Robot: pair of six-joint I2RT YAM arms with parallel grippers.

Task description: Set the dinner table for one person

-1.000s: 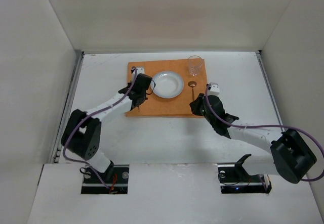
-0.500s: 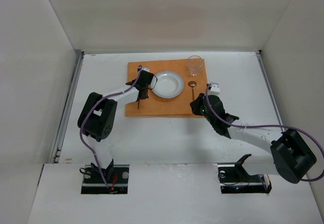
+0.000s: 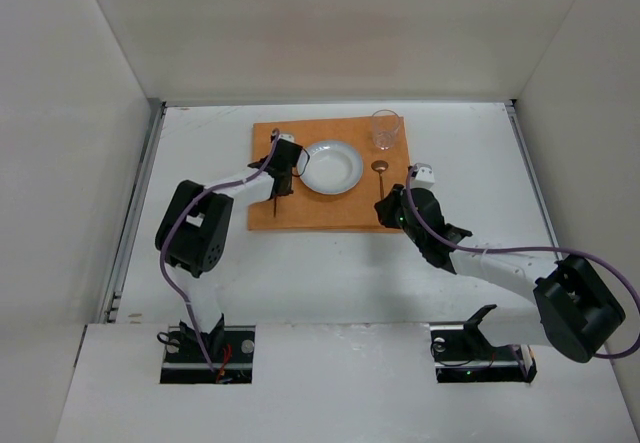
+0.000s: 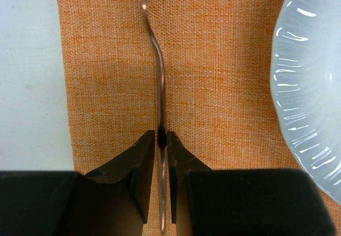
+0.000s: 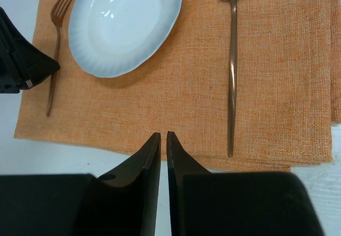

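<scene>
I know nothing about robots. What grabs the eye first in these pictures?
The bright orange placemat on the white table, laid with a white plate, a fork on its left, a spoon on its right and a clear glass at the far right corner. The left tool straddles the fork's handle; the right tool sits over the mat's near edge.

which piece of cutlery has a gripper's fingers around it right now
The fork, left of the plate: its handle runs between the fingers of the left gripper. The spoon, right of the plate, lies free on the mat.
</scene>
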